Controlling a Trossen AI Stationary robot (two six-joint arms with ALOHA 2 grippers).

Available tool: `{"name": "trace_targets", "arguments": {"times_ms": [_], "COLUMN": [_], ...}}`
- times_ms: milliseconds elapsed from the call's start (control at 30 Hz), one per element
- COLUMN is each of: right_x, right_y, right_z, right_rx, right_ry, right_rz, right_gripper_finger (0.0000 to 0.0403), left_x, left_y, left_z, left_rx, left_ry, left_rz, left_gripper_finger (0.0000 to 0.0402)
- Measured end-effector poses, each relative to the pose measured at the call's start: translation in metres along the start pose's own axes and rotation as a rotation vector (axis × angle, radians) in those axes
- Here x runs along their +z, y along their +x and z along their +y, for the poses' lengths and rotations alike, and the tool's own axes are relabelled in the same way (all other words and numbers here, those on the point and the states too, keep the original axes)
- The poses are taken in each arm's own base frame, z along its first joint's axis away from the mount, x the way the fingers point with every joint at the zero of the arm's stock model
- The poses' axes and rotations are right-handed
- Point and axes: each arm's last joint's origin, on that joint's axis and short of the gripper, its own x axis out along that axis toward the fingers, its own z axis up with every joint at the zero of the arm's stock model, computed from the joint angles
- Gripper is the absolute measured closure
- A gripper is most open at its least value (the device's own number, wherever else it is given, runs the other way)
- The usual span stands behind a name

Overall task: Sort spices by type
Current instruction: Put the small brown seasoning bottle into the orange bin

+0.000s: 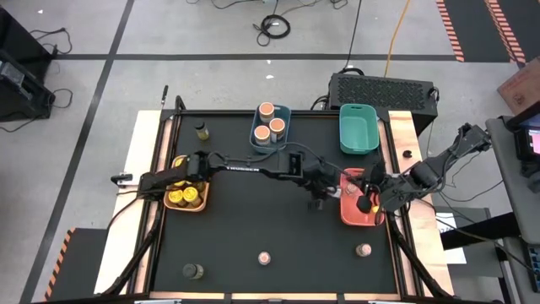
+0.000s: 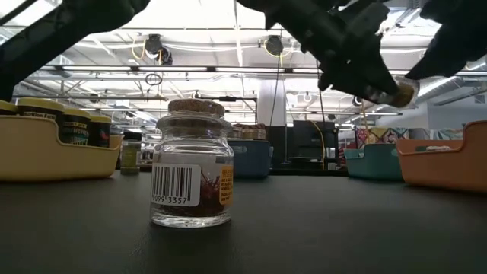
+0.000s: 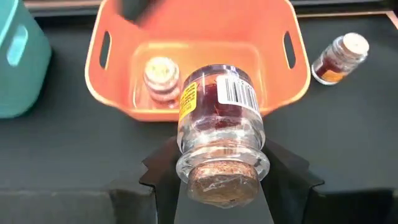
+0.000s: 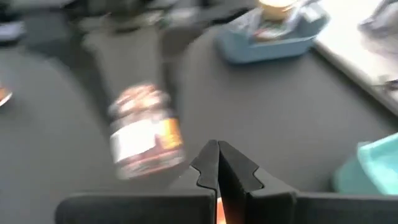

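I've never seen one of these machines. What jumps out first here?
The left gripper, reaching across the table, is shut on a small cork-topped glass jar of red spice above the red bin, where a similar jar already lies. At table level, another such jar stands alone up front. The right gripper waits shut near that red bin.

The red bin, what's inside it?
Inside the red bin sits one small cork-topped jar. The jar held in the left gripper covers part of the bin's floor, so more could hide there.

Overhead and close left wrist views share the red bin [image 1: 361,211]
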Motion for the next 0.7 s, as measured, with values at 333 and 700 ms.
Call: {"name": "trace_targets", "arguments": {"times_ms": [333,700], "right_x": [-0.001,0.002], "right_y": [0.001,0.004], "right_z": [0.014,0.022], "right_rx": [0.255,0.299], "right_ry": [0.024,-0.078], "right_rz": [0.161,0.134], "right_gripper_finger": [0.0403,0.0282], "left_x": [-0.004,-0.001], "left_y": [0.0,-0.005], "left_z": [0.0,0.0], "left_rx": [0.035,0.022], "left_ry": [0.028,0.131], "left_rz": [0.045,0.047], "left_gripper_finger": [0.0221,0.0221]}}
